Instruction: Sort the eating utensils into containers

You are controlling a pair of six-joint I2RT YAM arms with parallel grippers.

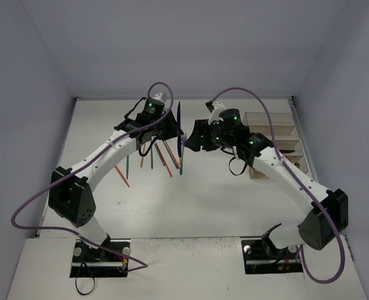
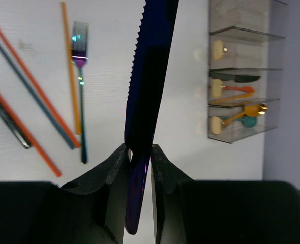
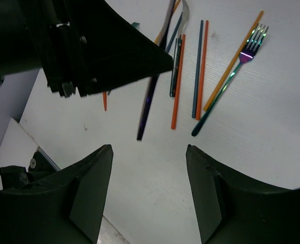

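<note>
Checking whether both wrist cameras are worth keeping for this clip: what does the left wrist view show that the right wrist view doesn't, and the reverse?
Only the left wrist view: the containers with a gold spoon and other utensils inside, and the left gripper shut on the navy knife, its serrated edge visible. Only the right wrist view: the right gripper, jaws open and empty, plus the left gripper's body seen from outside. Both: the held knife, plus the rainbow-tined fork and the orange chopsticks lying on the table.
</note>
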